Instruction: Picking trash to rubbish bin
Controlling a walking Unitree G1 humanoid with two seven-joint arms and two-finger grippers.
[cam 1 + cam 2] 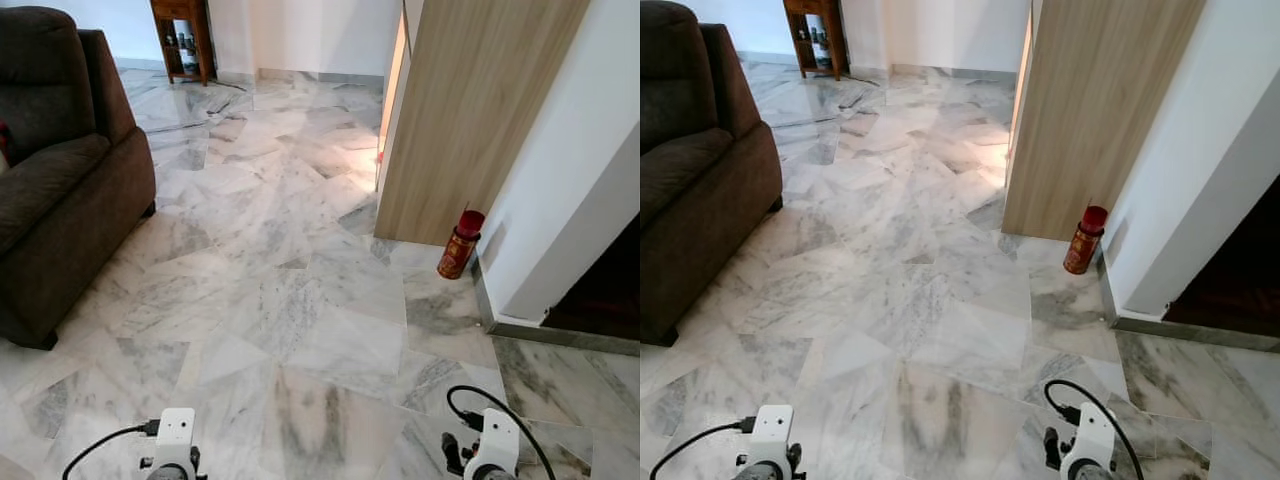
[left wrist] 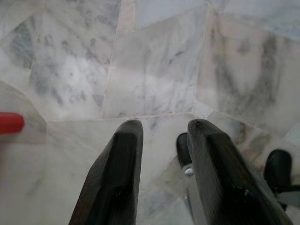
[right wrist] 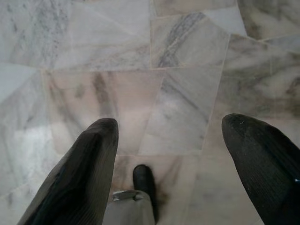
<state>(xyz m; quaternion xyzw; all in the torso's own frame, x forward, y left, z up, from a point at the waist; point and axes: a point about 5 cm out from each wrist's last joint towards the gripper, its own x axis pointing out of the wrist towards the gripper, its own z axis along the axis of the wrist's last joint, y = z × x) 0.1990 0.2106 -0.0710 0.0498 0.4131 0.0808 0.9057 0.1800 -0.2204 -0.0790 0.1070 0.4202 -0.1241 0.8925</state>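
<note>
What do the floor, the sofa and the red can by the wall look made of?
Floor: polished marble, grey veins and glare. Sofa: dark brown fabric, matte, soft folds. Can: likely metal with a red plastic cap, though too small to be sure.

Floor (image 1: 300, 300): white marble, grey veining. Sofa (image 1: 60, 190): dark brown. Can (image 1: 460, 245): red with red cap. Door (image 1: 470, 110): light woodgrain.

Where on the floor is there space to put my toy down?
The widest bare patch is the marble floor between the brown sofa and the wooden panel. More bare floor runs back to the wooden shelf. It is tighter by the white wall, where a red can stands. Both grippers, left and right, hang open above bare tiles.
</note>
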